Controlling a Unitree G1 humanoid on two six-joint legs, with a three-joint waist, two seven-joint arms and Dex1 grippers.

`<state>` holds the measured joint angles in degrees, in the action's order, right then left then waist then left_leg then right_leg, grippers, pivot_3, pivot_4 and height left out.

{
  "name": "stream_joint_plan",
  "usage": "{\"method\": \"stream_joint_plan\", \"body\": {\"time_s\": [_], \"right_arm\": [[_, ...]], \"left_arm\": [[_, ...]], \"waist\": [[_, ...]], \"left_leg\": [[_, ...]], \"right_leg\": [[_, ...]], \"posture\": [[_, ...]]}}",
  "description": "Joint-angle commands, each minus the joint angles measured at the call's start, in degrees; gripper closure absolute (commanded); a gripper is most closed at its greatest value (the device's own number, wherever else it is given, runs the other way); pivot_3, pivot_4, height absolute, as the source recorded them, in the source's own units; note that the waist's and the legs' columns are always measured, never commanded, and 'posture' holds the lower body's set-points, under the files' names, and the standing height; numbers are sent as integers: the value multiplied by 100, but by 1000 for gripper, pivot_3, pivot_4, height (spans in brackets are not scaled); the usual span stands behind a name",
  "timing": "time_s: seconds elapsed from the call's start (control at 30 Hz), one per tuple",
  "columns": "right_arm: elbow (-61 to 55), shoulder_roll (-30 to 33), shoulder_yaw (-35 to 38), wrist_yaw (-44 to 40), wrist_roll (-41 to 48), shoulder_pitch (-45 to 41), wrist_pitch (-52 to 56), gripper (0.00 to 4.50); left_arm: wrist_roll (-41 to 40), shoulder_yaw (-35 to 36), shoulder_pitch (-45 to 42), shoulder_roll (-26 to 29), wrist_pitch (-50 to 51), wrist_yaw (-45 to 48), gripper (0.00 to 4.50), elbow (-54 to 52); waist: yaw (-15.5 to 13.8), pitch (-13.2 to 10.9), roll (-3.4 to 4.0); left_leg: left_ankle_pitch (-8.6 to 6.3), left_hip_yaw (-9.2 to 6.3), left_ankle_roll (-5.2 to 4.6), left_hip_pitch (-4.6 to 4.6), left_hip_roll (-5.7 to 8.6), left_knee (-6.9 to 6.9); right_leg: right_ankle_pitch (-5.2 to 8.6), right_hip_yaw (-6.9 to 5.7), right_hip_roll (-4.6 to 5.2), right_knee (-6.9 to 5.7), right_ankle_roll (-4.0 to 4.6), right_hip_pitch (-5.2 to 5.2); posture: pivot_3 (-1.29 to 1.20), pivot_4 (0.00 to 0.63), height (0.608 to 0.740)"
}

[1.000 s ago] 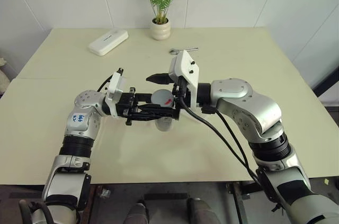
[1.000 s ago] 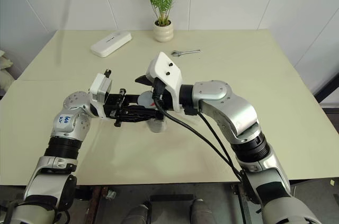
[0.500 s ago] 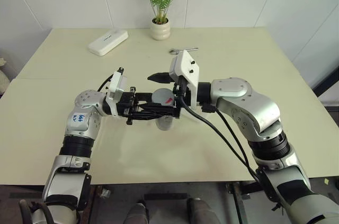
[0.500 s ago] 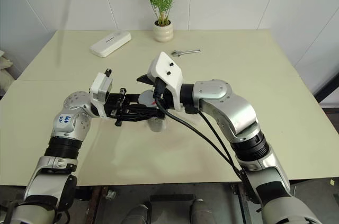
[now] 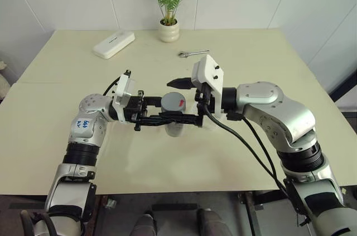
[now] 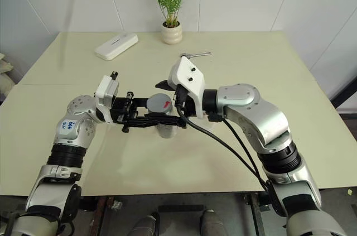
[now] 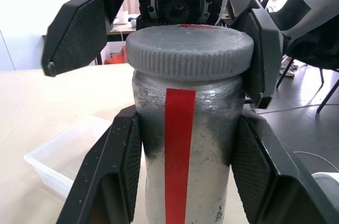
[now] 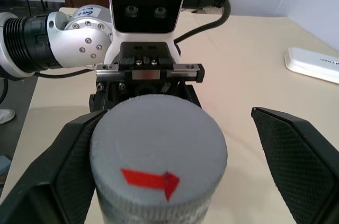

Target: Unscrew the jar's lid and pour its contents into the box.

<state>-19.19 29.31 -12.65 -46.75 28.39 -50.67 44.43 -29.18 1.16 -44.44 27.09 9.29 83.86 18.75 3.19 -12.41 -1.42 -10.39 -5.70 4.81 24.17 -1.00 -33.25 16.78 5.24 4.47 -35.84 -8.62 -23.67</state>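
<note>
At the centre of the left eye view the left gripper is clamped around the body of the jar, holding it upright above the table. The grey lid sits screwed on top. The right gripper has its jaws spread wide on either side of the lid, not gripping it, and the box lies on the table in the lower left of the left wrist view

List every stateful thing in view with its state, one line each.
jar: upright, held off the table
lid: screwed on the jar
left end effector: shut on the jar's body
right end effector: open, either side of the lid
box: open-topped, on the table
</note>
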Motion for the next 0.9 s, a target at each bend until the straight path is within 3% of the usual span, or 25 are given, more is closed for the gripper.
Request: {"method": "stream_joint_plan", "body": {"time_s": [0.03, 0.47, 0.9], "right_arm": [[-134, 249, 494, 165, -16, 38, 100, 34], [-628, 521, 713, 116, 412, 239, 385, 34], [-637, -193, 355, 288, 459, 77, 319, 34]], "left_arm": [[-139, 56, 53, 21, -33, 132, 2498, -256], [-117, 73, 166, 106, 73, 88, 2498, -264], [-88, -12, 162, 132, 278, 169, 2498, -279]], "waist": [[-2, 0, 0], [-4, 0, 0], [-2, 0, 0]], "left_leg": [[0, 0, 0, 0, 0, 0], [0, 0, 0, 0, 0, 0], [0, 0, 0, 1, 0, 1]], "right_leg": [[0, 0, 0, 0, 0, 0], [0, 0, 0, 2, 0, 0], [0, 0, 0, 3, 1, 0]], "posture": [[0, 150, 740], [0, 150, 740], [0, 150, 740]]}}
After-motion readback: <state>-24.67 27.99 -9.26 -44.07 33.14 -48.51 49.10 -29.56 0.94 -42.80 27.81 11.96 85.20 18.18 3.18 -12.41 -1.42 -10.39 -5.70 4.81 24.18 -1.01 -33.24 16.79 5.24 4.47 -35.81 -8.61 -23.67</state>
